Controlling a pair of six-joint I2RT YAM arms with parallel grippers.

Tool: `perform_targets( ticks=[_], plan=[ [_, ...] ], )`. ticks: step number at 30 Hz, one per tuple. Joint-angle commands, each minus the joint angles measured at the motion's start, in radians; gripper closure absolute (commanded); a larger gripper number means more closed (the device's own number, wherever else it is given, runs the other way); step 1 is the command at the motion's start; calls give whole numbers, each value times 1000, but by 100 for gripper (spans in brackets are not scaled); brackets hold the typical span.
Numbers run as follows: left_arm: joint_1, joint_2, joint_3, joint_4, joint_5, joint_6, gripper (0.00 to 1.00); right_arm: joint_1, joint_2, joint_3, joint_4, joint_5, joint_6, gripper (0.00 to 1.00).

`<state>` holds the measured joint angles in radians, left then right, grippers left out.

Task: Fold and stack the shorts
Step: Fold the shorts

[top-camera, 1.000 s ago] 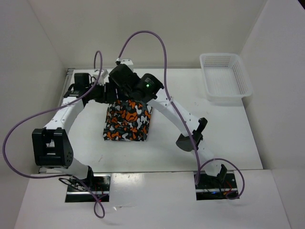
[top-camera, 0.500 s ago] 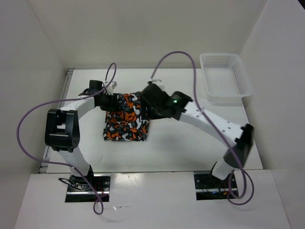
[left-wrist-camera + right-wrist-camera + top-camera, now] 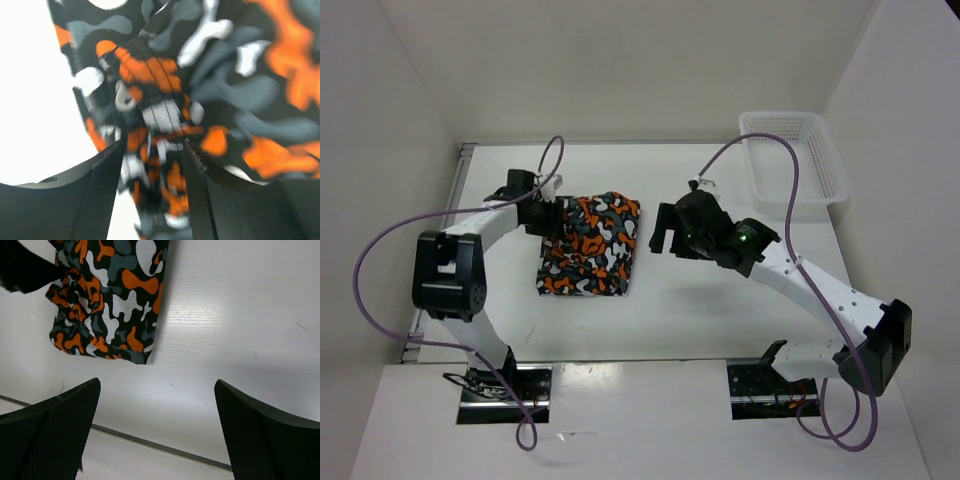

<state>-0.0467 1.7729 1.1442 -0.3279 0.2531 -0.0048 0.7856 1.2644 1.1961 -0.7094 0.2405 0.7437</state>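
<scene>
As the top view lays it out, you have these entries on the counter (image 3: 720, 300).

1. Shorts (image 3: 588, 248): one pair, blotched orange, black, grey and white. They are folded to a rough rectangle and lie flat on the counter, left of centre. The far edge is a little rumpled.

2. Left claw (image 3: 546, 214): it sits at the far-left corner of the shorts. In your left wrist view its fingers (image 3: 100, 195) are part open, with a bunched ridge of the fabric between them.

3. Right claw (image 3: 662, 232): it is near the right edge of the shorts but apart from them, over bare counter. In your right wrist view its fingers (image 3: 55, 435) are spread wide with nothing between them. A corner of the shorts lies beyond the tips, untouched.

4. Basket (image 3: 792, 206): white mesh, at the far-right corner of the counter, well apart from the shorts and from both claws.

5. Cables (image 3: 760, 136): purple, one looping from each arm.
</scene>
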Motion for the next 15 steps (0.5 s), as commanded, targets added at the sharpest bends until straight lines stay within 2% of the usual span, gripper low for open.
perform_targets(
  ticks=[1,3,7,8,11,15],
  plan=[
    [-11,-202,54,-43,-14,5,41,-19,-78,-36,76,-3,3,0],
    [-38,-256,84,-57,12,5,42,-29,-100,-53,76,-3,3,0],
    [-128,-230,129,-34,115,5,47,-84,-137,-99,96,-35,-16,0],
    [-183,-216,129,-17,126,5,48,-109,-151,-99,96,-46,-17,0],
    [-286,-112,129,41,95,5,48,-135,-190,-131,96,-58,-17,0],
    [-327,-21,74,147,17,5,50,-155,-243,-151,85,-58,-7,0]
  ],
)
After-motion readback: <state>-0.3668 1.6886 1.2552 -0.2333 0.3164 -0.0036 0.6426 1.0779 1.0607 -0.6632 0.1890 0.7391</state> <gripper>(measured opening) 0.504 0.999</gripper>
